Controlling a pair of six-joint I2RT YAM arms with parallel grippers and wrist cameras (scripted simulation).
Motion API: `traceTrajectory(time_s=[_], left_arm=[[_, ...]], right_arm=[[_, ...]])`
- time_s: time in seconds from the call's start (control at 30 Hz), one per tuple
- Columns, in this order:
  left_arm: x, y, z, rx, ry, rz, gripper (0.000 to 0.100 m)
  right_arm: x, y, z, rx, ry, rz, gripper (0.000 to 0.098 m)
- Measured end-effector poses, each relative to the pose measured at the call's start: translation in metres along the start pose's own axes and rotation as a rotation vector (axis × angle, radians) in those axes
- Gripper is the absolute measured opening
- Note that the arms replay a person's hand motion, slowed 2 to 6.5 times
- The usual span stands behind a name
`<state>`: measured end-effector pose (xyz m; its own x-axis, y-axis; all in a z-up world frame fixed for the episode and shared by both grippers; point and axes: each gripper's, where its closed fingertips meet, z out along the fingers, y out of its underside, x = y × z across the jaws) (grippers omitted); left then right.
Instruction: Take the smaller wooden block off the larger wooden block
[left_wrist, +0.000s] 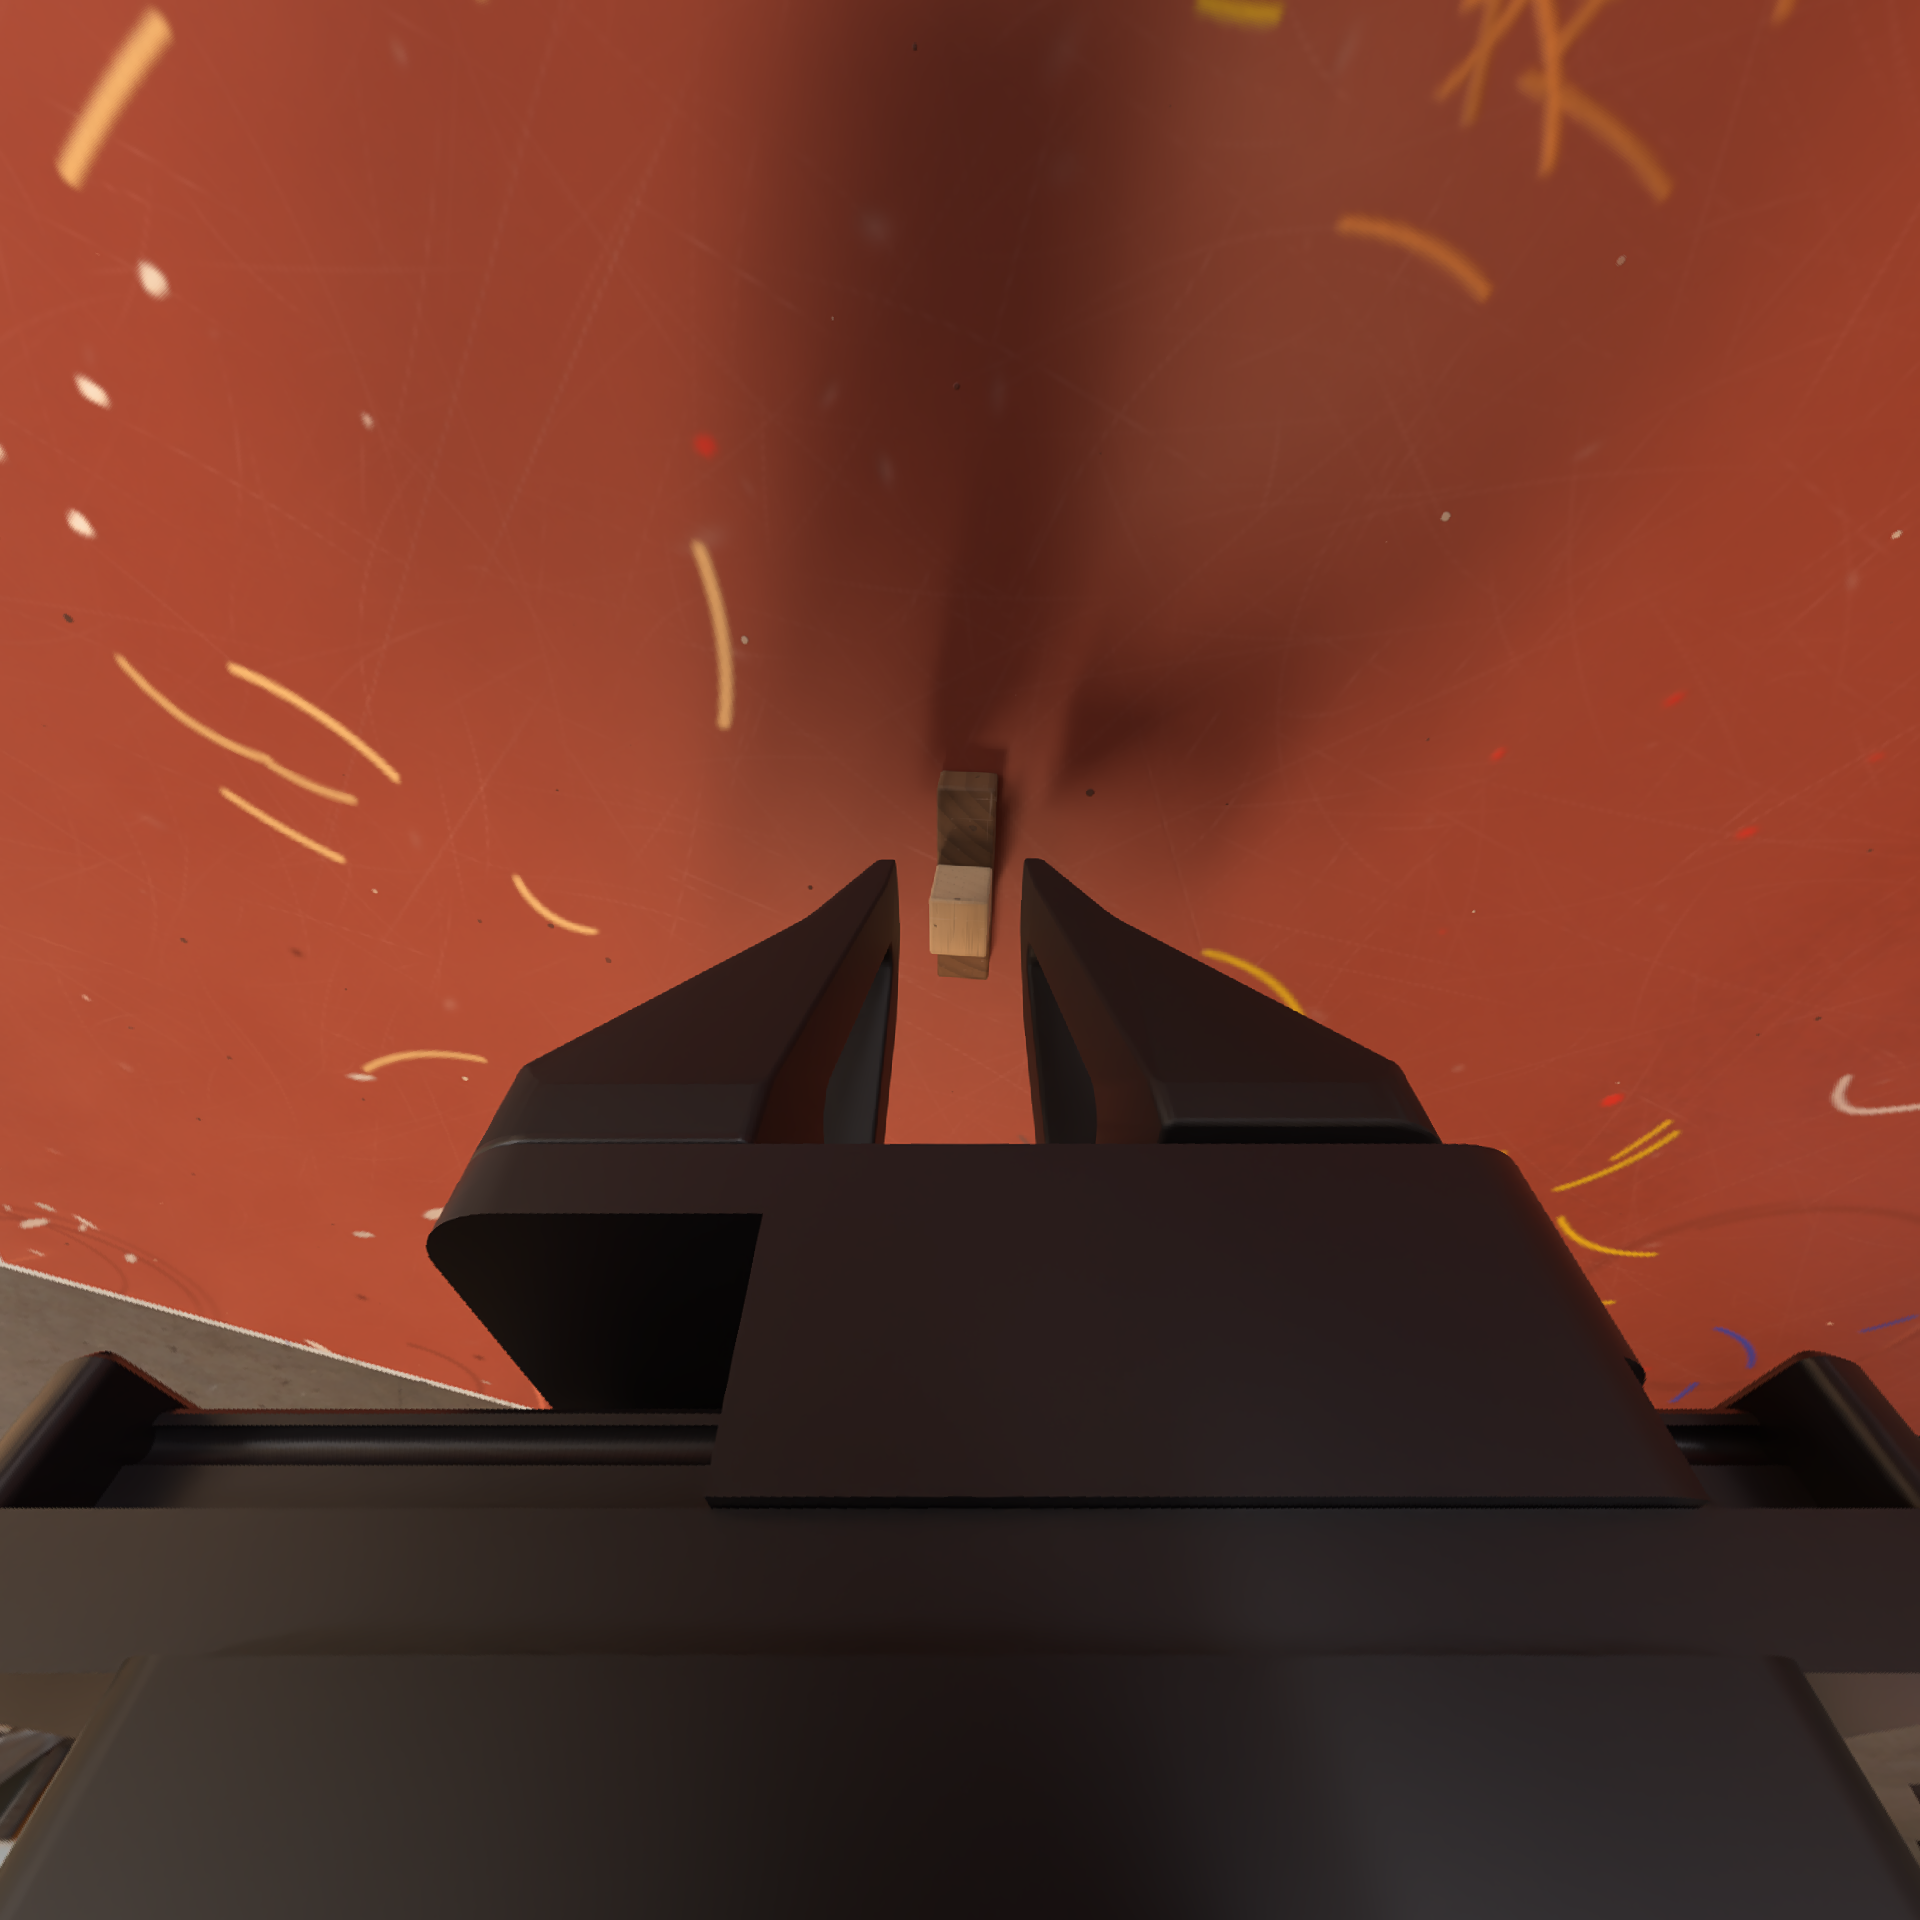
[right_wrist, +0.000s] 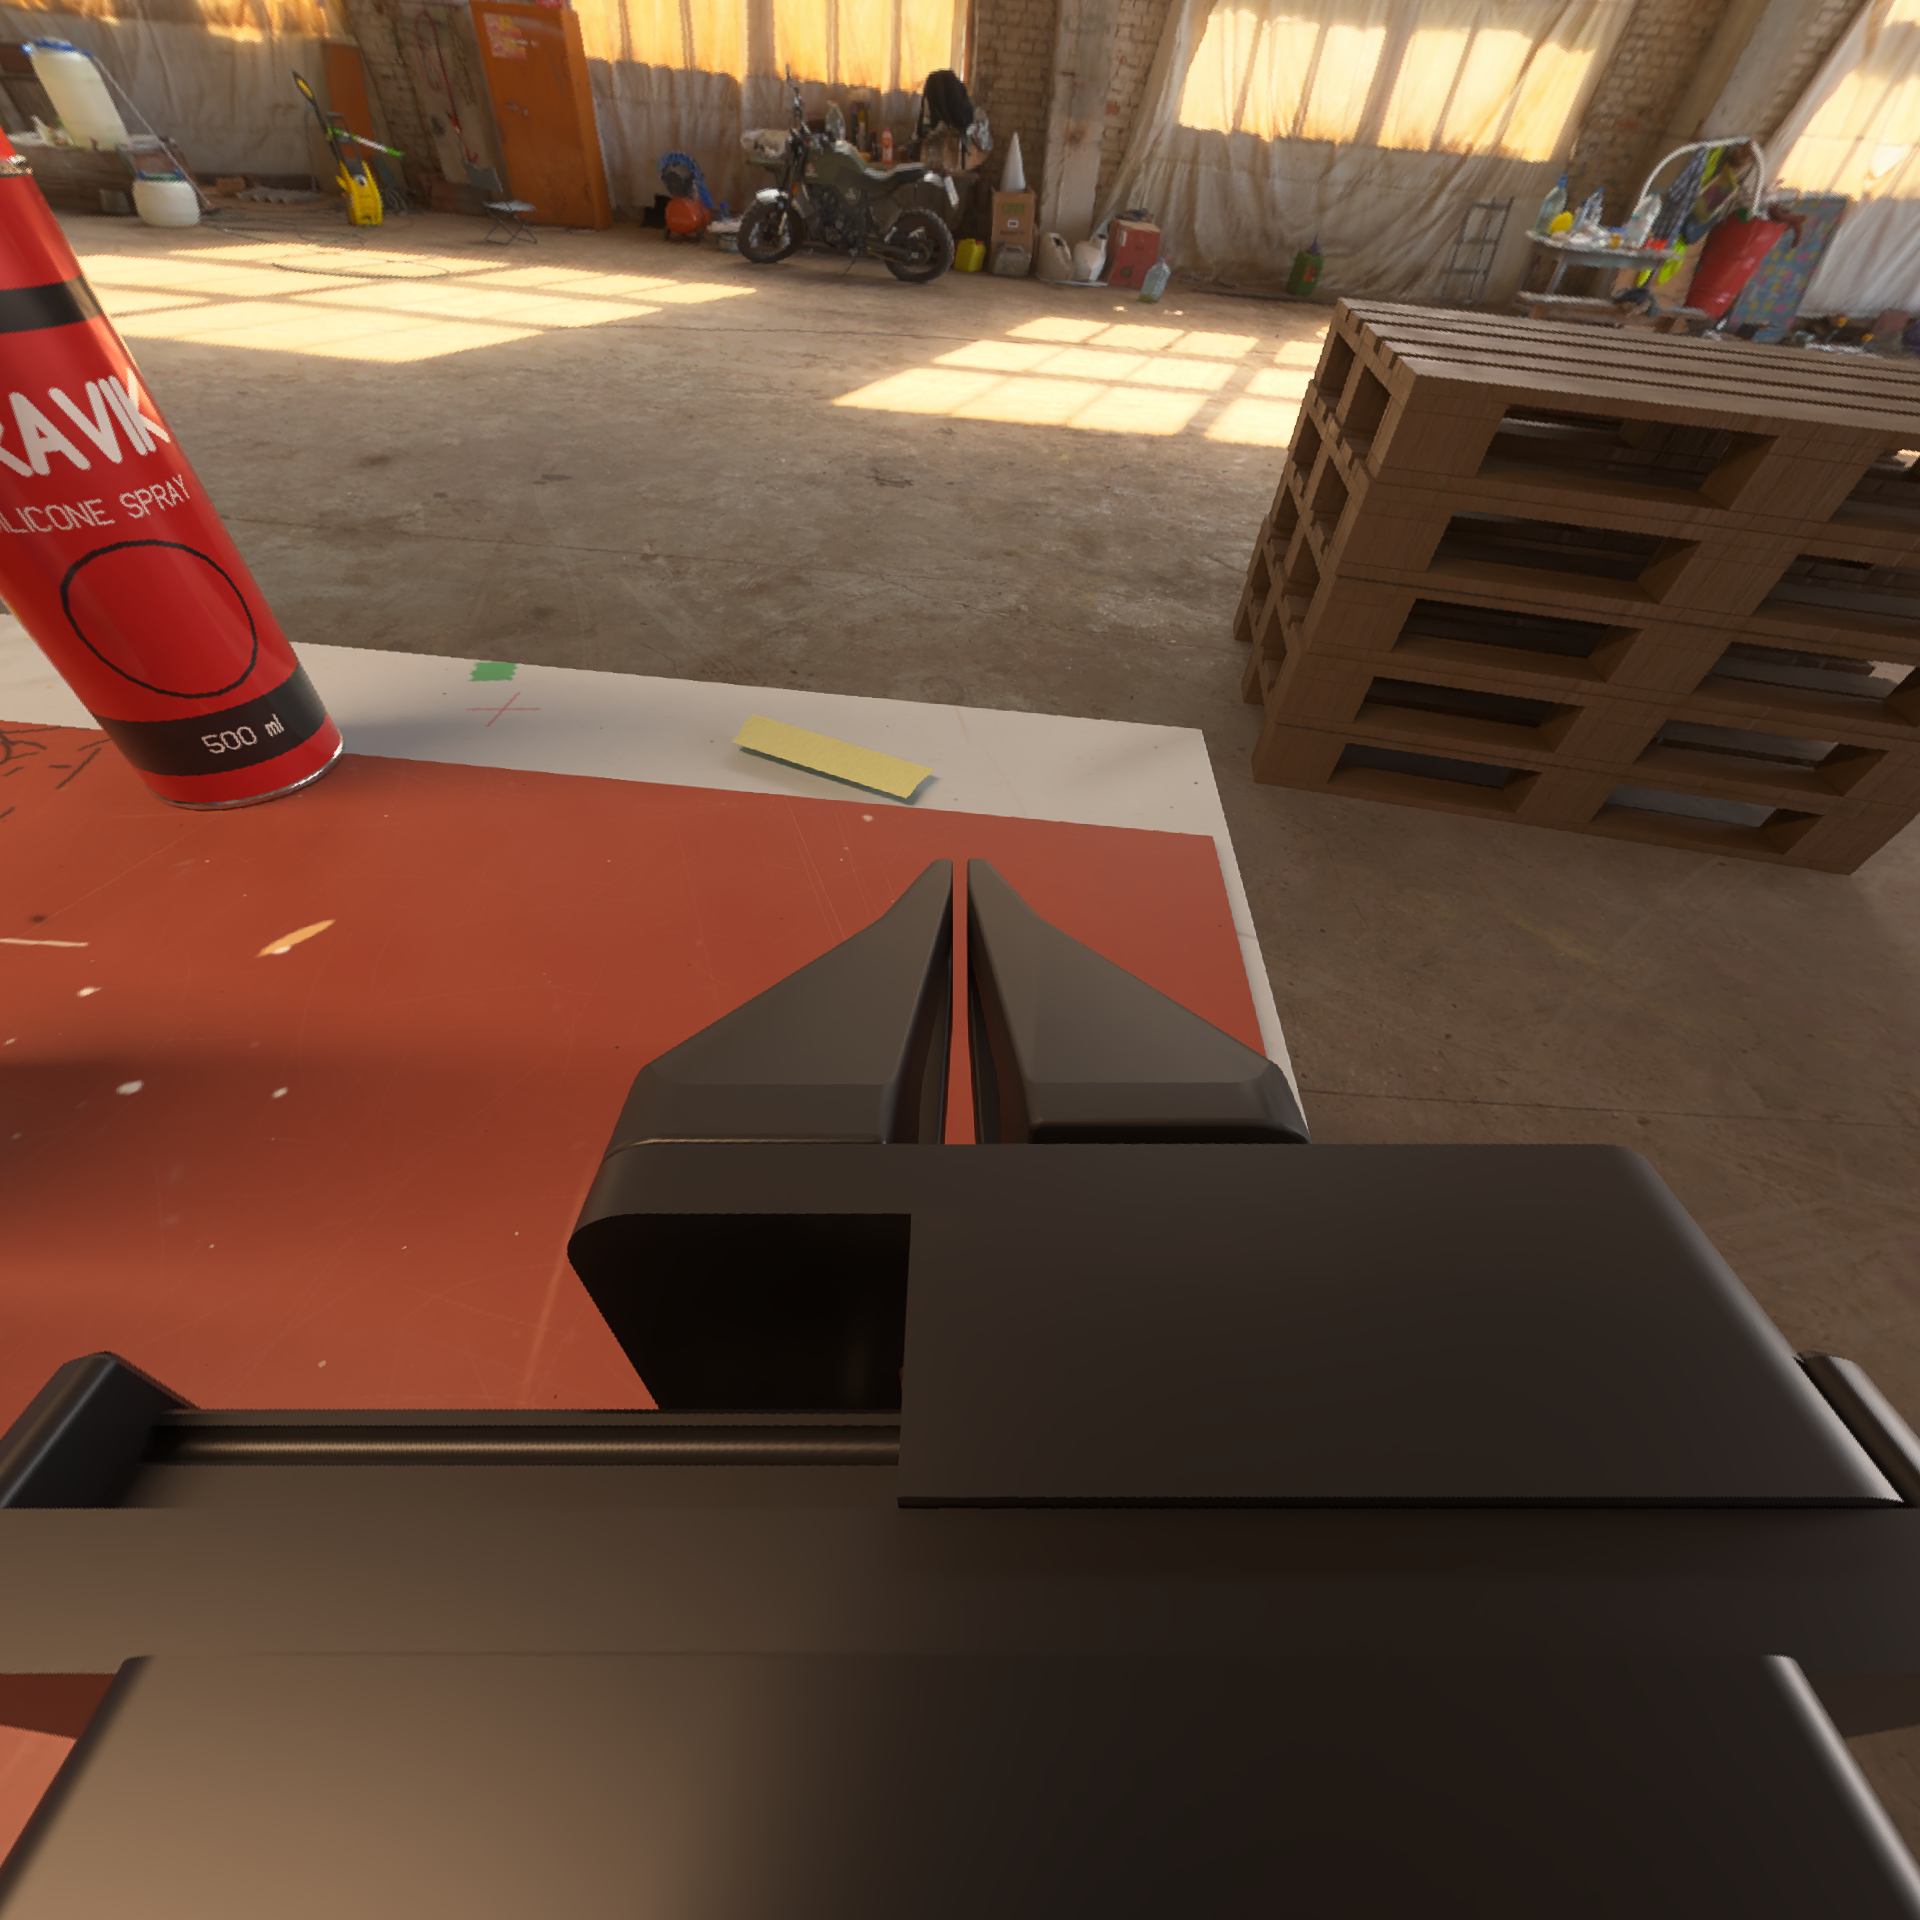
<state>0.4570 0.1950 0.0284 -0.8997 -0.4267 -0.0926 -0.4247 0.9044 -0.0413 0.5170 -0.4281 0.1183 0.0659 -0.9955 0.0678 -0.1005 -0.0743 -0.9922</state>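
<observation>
- Left claw (left_wrist: 959, 868) spread, above the worktop (left_wrist: 416, 520), empty.
- Small pale block (left_wrist: 960, 909) sits on dark larger block (left_wrist: 967, 805), seen between the fingers.
- Right claw (right_wrist: 960, 868) pressed together, empty, near red spray can (right_wrist: 145, 561).

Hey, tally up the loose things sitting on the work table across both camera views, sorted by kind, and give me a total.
Wooden blocks: 2, the small pale wooden block on the larger dark wooden block
Spray cans: 1, the red cylindrical spray can
Sanding pads: 1, a flat yellow rectangular pad
Tape scraps: 1, a small green tape scrap
Total: 5
</observation>
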Motion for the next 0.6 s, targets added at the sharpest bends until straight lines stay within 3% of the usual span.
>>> traceTrajectory(time_s=[0.6], left_arm=[[0.0004, 0.0005, 0.0009, 0.004, 0.004, 0.004, 0.021]], right_arm=[[-0.0001, 0.0014, 0.0007, -0.008, -0.002, 0.004, 0.0023]])
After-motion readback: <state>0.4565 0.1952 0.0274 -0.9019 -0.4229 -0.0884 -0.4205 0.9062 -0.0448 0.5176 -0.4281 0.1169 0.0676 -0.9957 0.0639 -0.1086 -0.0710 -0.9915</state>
